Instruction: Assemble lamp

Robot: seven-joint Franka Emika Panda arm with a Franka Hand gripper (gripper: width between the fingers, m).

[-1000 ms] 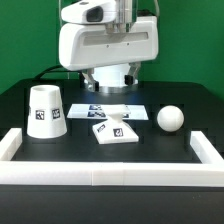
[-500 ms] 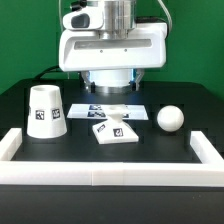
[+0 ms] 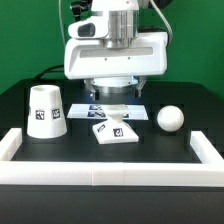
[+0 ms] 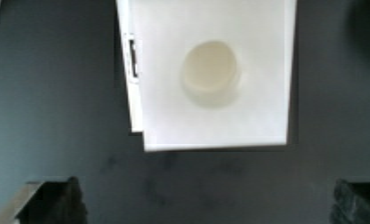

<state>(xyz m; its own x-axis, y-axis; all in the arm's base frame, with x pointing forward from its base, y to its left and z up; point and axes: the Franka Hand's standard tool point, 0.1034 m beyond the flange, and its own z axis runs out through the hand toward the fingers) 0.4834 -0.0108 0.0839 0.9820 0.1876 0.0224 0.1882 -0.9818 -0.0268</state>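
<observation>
Dial: we read clock directions on the exterior view, with the base at the centre.
Base: the square base [image 3: 116, 131] stands upright on the dark surface [image 3: 155, 150] near the middle, turned a little askew.
Base, wrist view: we see its white top [image 4: 208, 90] with an oval recess [image 4: 208, 72] in it, and a dark edge along one side.
Shade: the shade [image 3: 42, 110] stands at about 9 to 10 o'clock, narrow end up, tag facing us, well apart from the base.
Bulb: the bulb [image 3: 171, 119] rests at about 2 to 3 o'clock, apart from the base.
Marker board: the marker board [image 3: 92, 110] lies just beyond the base at 12 o'clock. We cannot tell whether the two touch.
Arm: the arm [image 3: 115, 55] hangs at 12 o'clock, above the marker board and the base's far edge.
Pincer: the pincer [image 4: 203, 203] is released and holds nothing. Its two dark tips show far apart in the wrist view, above bare surface just beside the base.
Rail: a white rail [image 3: 110, 172] borders the surface at 6 o'clock and runs up both sides.
</observation>
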